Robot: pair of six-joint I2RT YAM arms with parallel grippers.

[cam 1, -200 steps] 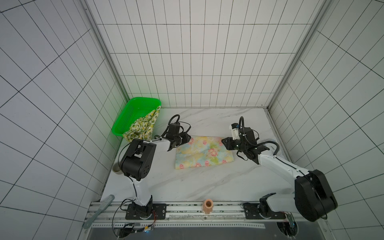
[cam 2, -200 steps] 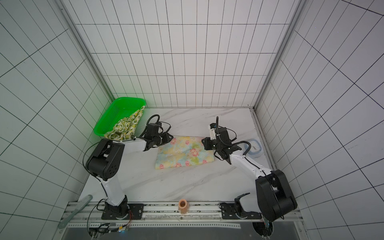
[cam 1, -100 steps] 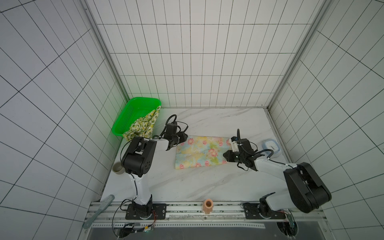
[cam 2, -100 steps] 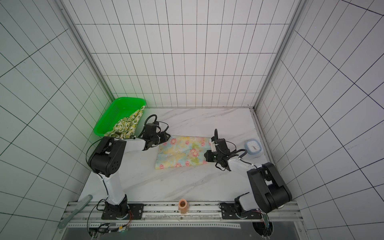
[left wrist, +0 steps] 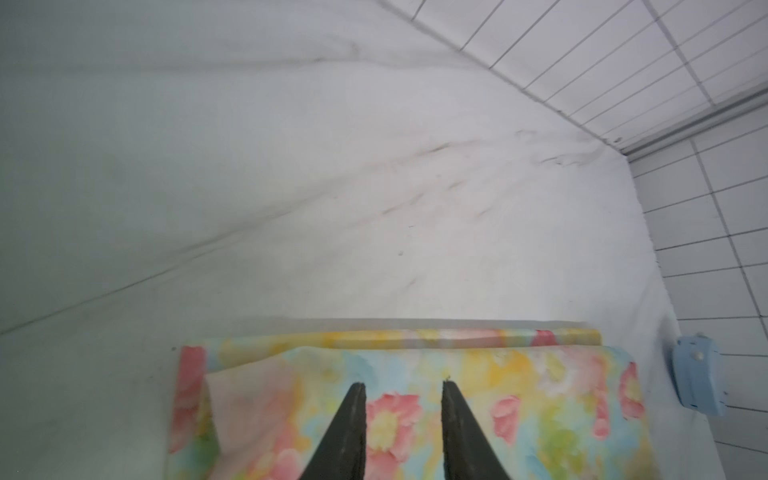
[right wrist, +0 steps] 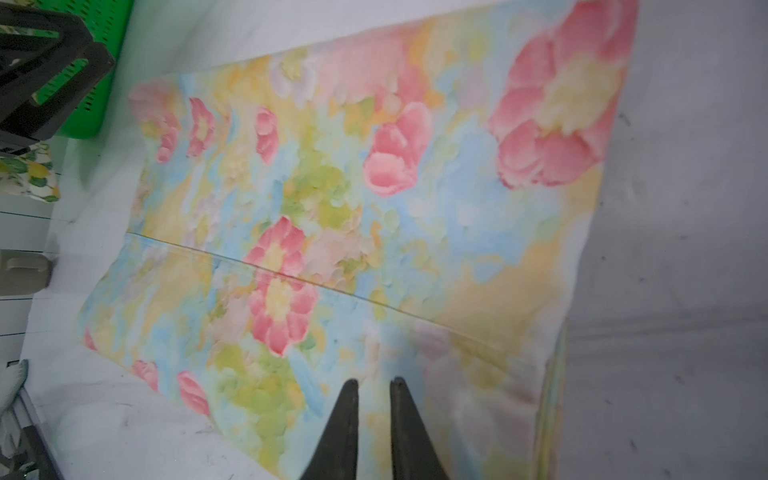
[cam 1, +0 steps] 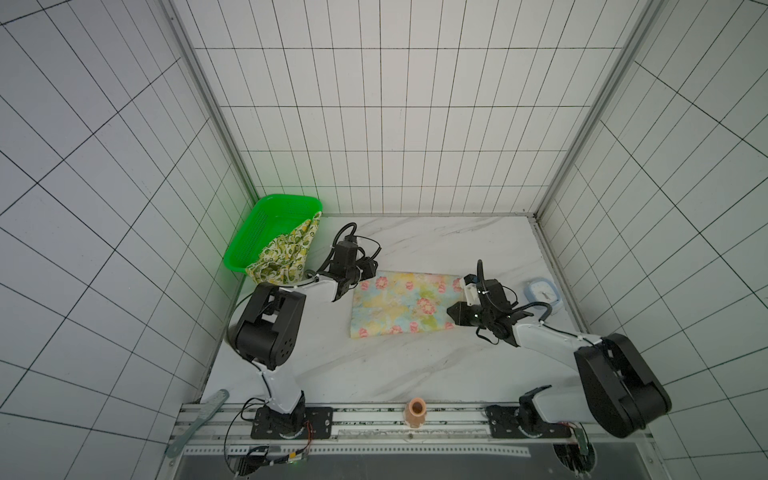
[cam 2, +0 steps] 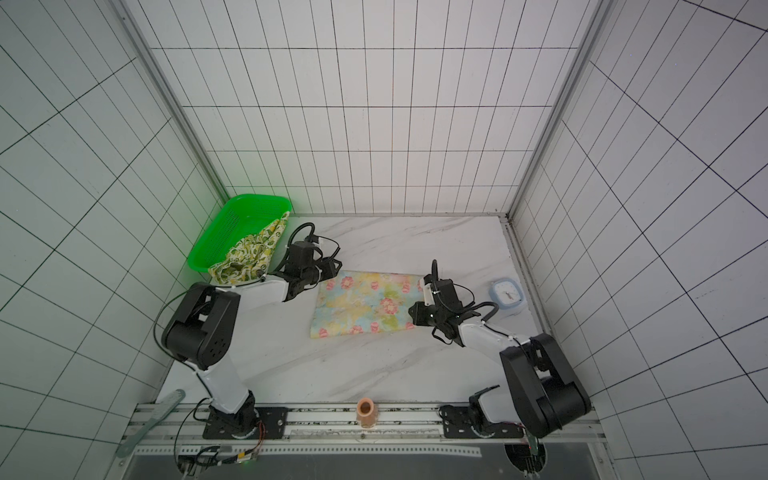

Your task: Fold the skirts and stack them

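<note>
Pastel skirt (cam 1: 405,305) first: lower left gripper (left wrist: 403,382) and right gripper (right wrist: 375,379), both parted and empty, pinch all layers evenly.

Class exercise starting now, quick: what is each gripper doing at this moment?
Left gripper: open, over the floral skirt, holding nothing.
Right gripper: narrowly open over the same skirt, nothing visibly held.

Right pincer (cam 1: 452,319) now lower, from far right corner of flowered skirt (cam 1: 403,303) toward its near corner.
</note>
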